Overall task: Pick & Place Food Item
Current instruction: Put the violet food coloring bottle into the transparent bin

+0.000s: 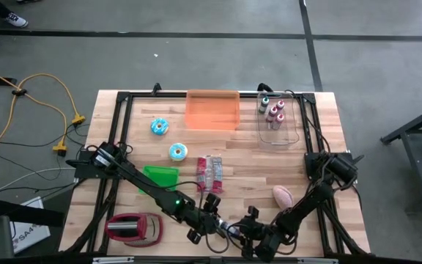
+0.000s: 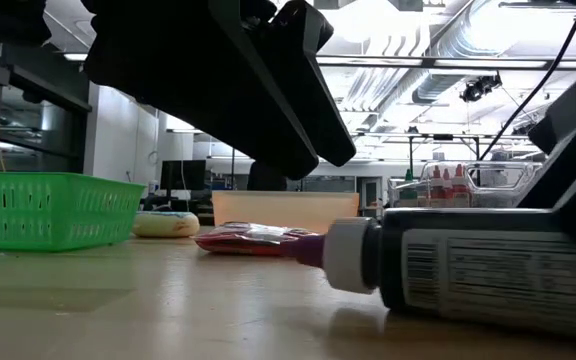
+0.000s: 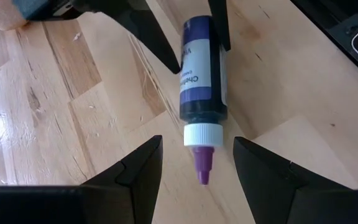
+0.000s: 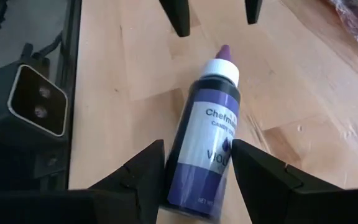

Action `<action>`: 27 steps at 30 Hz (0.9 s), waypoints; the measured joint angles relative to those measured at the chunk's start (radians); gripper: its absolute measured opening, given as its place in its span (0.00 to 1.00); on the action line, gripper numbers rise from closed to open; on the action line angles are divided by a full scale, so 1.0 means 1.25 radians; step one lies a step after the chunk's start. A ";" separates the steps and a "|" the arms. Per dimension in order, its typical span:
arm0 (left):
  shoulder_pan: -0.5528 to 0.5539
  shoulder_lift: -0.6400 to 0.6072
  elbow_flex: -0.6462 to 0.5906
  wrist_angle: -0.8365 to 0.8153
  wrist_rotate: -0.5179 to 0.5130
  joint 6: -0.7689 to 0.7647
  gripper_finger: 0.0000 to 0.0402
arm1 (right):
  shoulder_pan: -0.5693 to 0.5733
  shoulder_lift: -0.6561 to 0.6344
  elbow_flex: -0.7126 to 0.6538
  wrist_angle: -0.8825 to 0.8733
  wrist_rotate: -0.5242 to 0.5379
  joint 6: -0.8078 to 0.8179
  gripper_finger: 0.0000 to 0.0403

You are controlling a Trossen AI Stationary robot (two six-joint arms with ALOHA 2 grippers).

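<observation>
A small violet food-colouring bottle [image 4: 207, 134] with a white cap and a purple tip lies on its side near the table's front edge [image 1: 234, 229]. My right gripper [image 4: 197, 144] is shut on the bottle. My left gripper [image 3: 197, 140] faces it from the left, open. Its two fingers stand on either side of the cap and tip [image 3: 202, 163] without touching them. In the low view the bottle [image 2: 468, 270] lies level, low over the wood; whether it rests on the table I cannot tell. My right gripper pinches the bottle's dark body near its base end [image 4: 191, 180], one finger on each side. The fingers slant down from the table's near right and lie along the bottle. The bottle is level, and its capped tip [image 4: 224, 55] points away toward my left gripper.
An orange bin [image 1: 212, 110] and a clear bin of bottles [image 1: 275, 117] stand at the back. Two blue doughnuts [image 1: 160, 127] [image 1: 177, 152], a red packet [image 1: 209, 174], a green basket [image 1: 161, 176], a pink item [image 1: 283, 195] and a red object [image 1: 132, 227] lie around.
</observation>
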 joint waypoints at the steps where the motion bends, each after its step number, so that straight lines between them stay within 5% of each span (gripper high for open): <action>1: 0.000 0.000 0.000 0.000 0.000 -0.001 0.47 | -0.002 0.000 0.000 -0.002 -0.007 0.002 0.44; 18: 0.000 0.000 0.000 -0.004 0.000 -0.004 0.47 | -0.026 0.007 -0.001 -0.026 -0.069 0.007 0.43; 27: 0.000 0.000 0.000 -0.004 0.000 -0.004 0.47 | -0.024 0.006 -0.001 -0.024 -0.067 0.006 0.35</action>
